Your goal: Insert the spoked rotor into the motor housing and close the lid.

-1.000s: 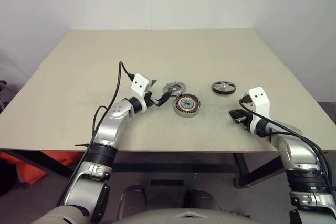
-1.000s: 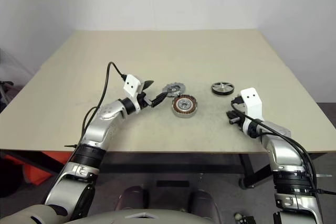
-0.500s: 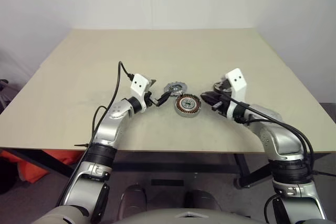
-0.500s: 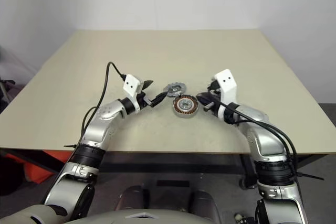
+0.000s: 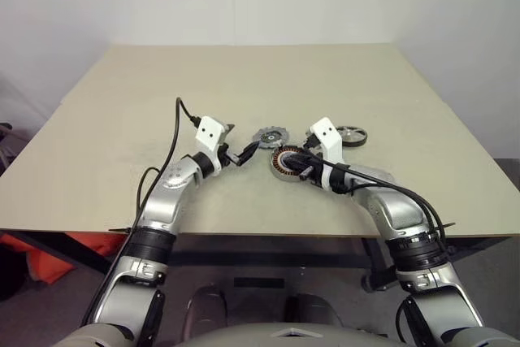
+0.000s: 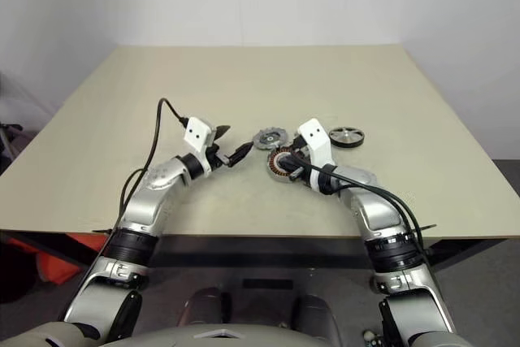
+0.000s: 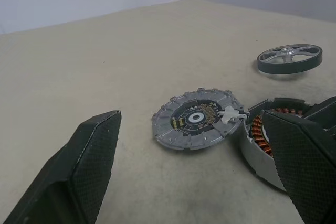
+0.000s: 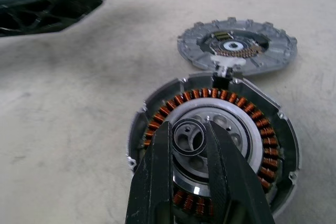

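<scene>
Left eye view: your shallow silver housing with copper windings [image 5: 288,162] sits mid-table. The toothed grey lid disc [image 5: 267,136] touches it at 11 o'clock, and the dark-rimmed spoked metal rotor [image 5: 349,136] lies apart at 2 o'clock.

Left wrist view: your left gripper [image 7: 194,182] is spread wide and empty, facing the lid.

Right wrist view: your right gripper [image 8: 189,129] pinches a small dark ring [image 8: 189,139] over the hub.

The rotor looks rigid, fairly heavy and smooth, so grip it across the rim.
</scene>
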{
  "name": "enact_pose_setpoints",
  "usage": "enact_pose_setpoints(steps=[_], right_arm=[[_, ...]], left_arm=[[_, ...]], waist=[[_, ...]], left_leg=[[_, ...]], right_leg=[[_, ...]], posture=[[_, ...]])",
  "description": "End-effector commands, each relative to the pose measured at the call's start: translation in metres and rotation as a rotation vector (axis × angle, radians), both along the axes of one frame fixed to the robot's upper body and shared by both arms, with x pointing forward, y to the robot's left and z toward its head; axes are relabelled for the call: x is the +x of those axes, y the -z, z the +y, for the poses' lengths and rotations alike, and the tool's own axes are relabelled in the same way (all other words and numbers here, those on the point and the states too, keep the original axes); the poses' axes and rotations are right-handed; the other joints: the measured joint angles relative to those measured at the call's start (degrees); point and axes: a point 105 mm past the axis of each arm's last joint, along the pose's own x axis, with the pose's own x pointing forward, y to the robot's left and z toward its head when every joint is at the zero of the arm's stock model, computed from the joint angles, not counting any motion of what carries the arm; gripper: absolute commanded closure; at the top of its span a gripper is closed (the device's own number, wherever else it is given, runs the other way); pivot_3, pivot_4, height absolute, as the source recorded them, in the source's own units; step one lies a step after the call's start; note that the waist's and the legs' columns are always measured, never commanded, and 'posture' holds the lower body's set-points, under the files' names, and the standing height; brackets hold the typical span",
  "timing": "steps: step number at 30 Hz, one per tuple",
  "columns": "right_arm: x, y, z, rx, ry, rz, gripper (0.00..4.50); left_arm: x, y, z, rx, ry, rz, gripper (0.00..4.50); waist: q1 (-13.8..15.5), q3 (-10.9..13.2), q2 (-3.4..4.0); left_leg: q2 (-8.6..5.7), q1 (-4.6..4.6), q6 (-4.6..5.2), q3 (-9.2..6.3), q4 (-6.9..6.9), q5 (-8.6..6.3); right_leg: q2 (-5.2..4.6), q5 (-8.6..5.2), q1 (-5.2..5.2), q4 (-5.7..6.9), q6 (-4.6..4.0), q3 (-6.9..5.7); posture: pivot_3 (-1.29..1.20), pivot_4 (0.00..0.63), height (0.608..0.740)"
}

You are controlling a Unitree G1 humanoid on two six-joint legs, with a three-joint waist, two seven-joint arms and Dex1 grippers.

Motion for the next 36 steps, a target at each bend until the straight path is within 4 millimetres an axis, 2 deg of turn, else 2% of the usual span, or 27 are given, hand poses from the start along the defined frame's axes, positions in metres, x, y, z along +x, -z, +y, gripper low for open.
enact_pose_setpoints(steps=[1, 5, 14, 27, 32, 34, 36], right_arm=[[0.009, -0.017, 0.002, 0.009, -0.001, -0.074, 3.94], [0.013, -0.021, -0.001, 0.029, 0.021, -0.08, 3.94], [0.013, -0.016, 0.005, 0.021, 0.011, -0.068, 3.94], [0.013, -0.007, -0.006, -0.016, 0.034, -0.046, 3.94], [0.011, -0.005, -0.004, 0.003, 0.017, -0.024, 3.94], [0.011, -0.007, -0.003, -0.003, 0.009, -0.041, 3.21], [0.012, -0.012, -0.001, -0.008, 0.004, -0.075, 2.65]], left_arm=[[0.001, -0.019, 0.002, -0.015, -0.006, -0.066, 0.0], [0.0, -0.019, 0.001, -0.013, -0.009, -0.067, 0.0], [0.001, -0.021, -0.001, -0.013, -0.005, -0.069, 0.0], [0.002, -0.021, 0.0, -0.015, -0.008, -0.069, 0.0], [0.002, -0.021, 0.0, -0.013, -0.009, -0.07, 0.0], [0.002, -0.021, 0.001, -0.013, -0.01, -0.07, 0.0], [0.002, -0.021, 0.002, -0.012, -0.012, -0.07, 0.0]], waist=[[0.0, 0.0, 0.0], [-0.1, 0.0, 0.0], [-0.1, 0.0, 0.0], [-0.1, 0.0, 0.0], [-0.1, 0.0, 0.0], [-0.1, 0.0, 0.0], [-0.1, 0.0, 0.0]], left_leg=[[0.0, 0.01, 0.0, 0.0, 0.0, 0.0], [0.0, 0.02, -0.01, 0.0, 0.0, 0.01], [0.0, 0.0, -0.01, 0.0, 0.0, 0.0], [0.0, 0.01, -0.01, 0.0, 0.0, 0.01], [0.0, 0.02, -0.01, 0.0, 0.0, 0.01], [0.0, 0.02, -0.01, 0.0, 0.0, 0.01], [0.0, 0.02, -0.01, 0.0, 0.0, 0.01]], right_leg=[[0.0, 0.0, 0.0, 0.0, 0.0, 0.0], [0.0, 0.0, 0.0, 0.01, 0.0, 0.0], [0.0, 0.01, -0.01, 0.01, -0.01, 0.0], [0.0, 0.01, 0.0, 0.02, -0.01, 0.0], [0.0, 0.0, 0.0, 0.02, 0.0, 0.0], [0.0, 0.0, 0.0, 0.02, 0.0, 0.0], [0.0, 0.0, 0.0, 0.02, 0.0, 0.0]], posture=[[0.0, 0.0, 0.74], [0.0, 0.0, 0.74], [0.0, 0.0, 0.74], [0.0, 0.0, 0.74], [0.0, 0.0, 0.74], [0.0, 0.0, 0.74], [0.0, 0.0, 0.74]])
